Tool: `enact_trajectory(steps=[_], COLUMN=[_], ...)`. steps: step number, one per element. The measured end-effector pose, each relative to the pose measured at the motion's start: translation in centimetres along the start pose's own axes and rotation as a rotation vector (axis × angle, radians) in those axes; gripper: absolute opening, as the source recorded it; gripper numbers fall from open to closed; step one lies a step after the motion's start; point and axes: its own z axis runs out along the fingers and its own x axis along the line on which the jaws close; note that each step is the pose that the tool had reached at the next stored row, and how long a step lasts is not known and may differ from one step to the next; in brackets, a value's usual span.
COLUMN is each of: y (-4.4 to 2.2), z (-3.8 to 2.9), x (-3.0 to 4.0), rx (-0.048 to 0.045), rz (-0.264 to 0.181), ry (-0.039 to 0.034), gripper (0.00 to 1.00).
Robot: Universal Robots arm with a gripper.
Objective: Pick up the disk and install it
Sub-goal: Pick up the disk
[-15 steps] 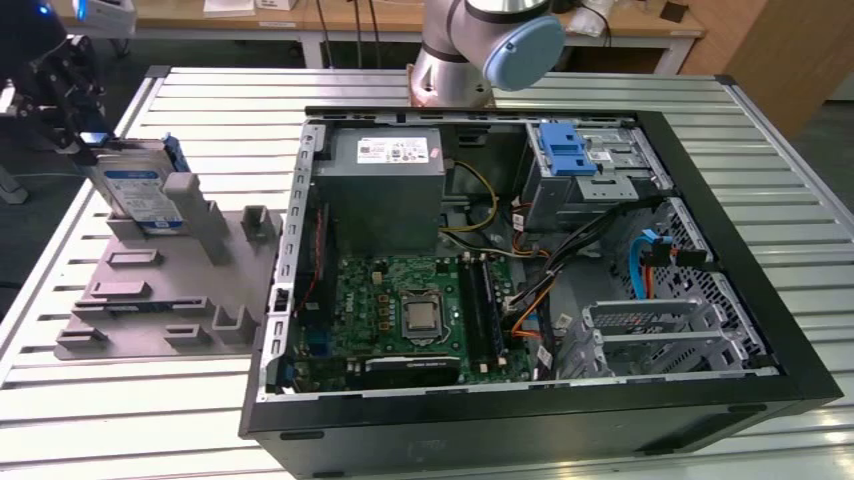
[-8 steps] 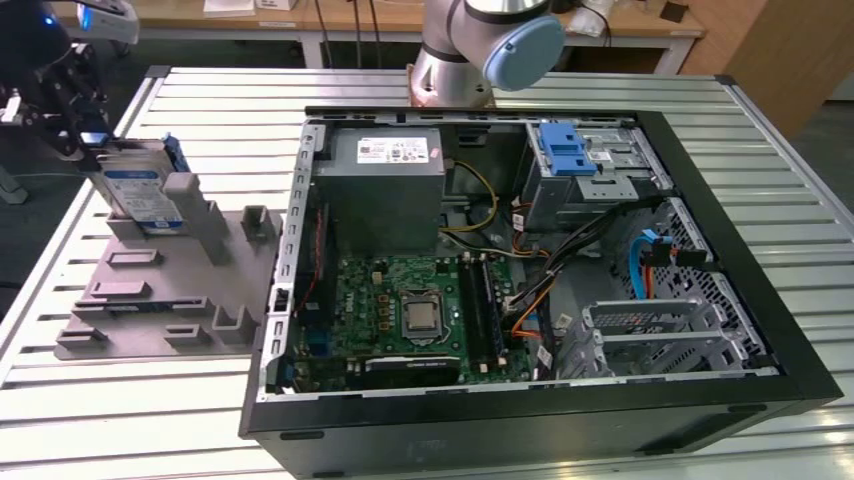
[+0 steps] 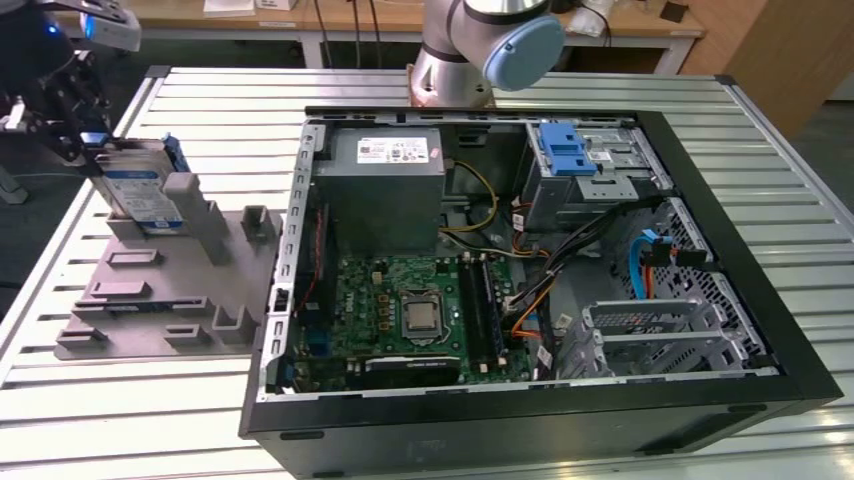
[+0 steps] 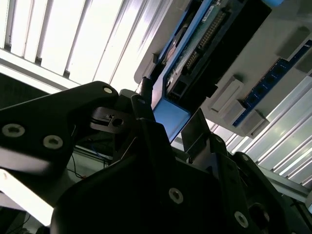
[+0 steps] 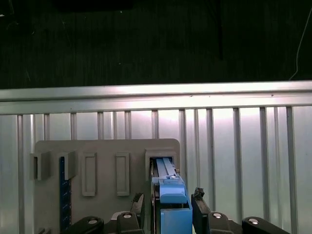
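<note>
Disk (image 3: 140,190) stands on edge in a slot of the grey holder (image 3: 147,290), on the slatted metal worktop (image 3: 120,420) at the exterior view's left, beside the open computer case (image 3: 534,425) and outside it. Claw (image 3: 70,130) is at the disk's upper end. In the first wrist view the claw is open, one finger (image 5: 139,201) on each side of the disk's blue-railed edge, with a dark gap on one side and nothing gripped.
</note>
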Motion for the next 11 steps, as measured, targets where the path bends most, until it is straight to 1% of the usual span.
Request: enact_trajectory(steps=[11], y=[0.0], z=[0.42], x=[0.0], rx=[0.0], rz=[0.0], ry=[0.0], gripper=[0.51])
